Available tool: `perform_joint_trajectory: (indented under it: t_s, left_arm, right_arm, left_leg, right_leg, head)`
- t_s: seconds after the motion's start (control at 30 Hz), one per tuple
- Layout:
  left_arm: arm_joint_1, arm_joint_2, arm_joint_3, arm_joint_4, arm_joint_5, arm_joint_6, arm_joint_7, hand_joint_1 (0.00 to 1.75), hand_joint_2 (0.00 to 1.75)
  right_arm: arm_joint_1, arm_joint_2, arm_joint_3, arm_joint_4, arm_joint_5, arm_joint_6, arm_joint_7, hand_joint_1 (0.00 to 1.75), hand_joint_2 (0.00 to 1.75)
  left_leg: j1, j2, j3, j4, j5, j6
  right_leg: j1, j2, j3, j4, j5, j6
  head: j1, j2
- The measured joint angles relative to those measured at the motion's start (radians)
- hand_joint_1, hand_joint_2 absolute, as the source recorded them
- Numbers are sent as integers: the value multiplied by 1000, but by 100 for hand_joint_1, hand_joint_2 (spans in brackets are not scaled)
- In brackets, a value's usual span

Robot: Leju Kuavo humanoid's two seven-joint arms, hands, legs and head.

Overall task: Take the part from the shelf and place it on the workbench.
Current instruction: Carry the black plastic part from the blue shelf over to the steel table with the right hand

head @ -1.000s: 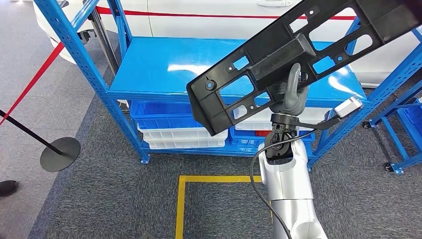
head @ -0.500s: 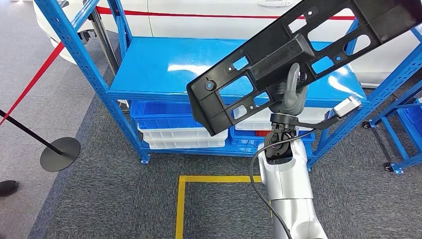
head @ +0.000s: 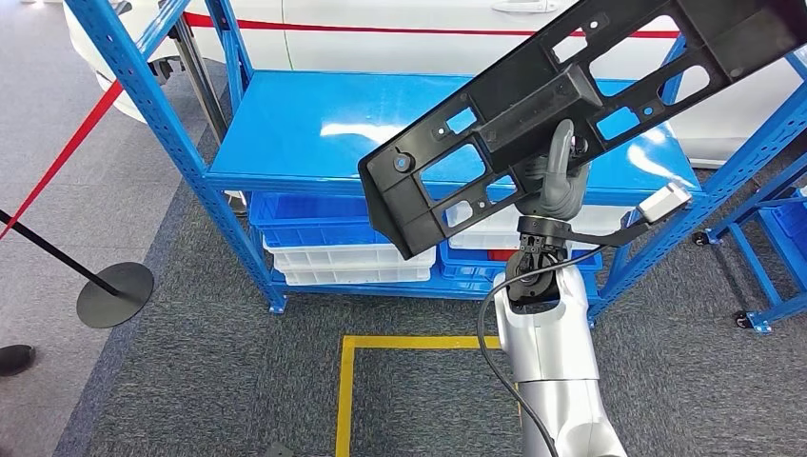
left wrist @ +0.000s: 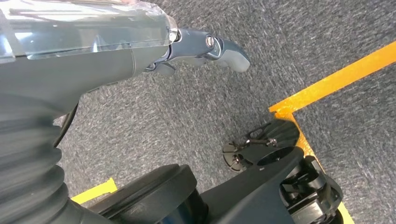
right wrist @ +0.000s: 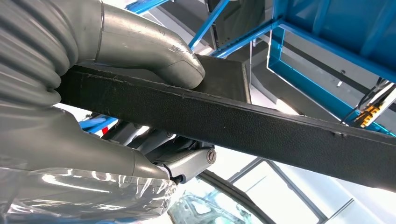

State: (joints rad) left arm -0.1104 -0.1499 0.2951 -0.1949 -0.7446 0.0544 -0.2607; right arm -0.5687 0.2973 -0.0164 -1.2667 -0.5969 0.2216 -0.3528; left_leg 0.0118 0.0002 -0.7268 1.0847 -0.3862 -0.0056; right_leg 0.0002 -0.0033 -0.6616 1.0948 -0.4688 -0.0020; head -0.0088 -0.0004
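Fingers [head: 561, 152] of right hand [head: 552, 186] clamped on long black part [head: 571, 105], tilted, pierced with cutouts, above blue shelf [head: 314, 133]

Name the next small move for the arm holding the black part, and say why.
Probably carry it back, away from the blue shelf. The right hand already grips the black part, lifted and tilted above the shelf top, thumb pressed on its edge. No workbench shows ahead, so withdrawing before turning seems sensible.

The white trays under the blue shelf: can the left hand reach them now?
Probably not: the left hand hangs low over the carpet, while the white trays sit ahead under the shelf top.
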Motion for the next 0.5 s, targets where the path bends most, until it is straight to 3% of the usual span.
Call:
perform_joint_trajectory:
  t_s: [0.5]
  left_arm:
    - [-1,-2,14,0,-1,-3,4,0,175]
  right_arm:
    - [0,-4,0,4,17,-31,-14,175,175]
  left_leg:
    - [0,0,0,0,0,0]
  right_leg:
    - [0,0,0,0,0,0]
  head:
    - [0,0]
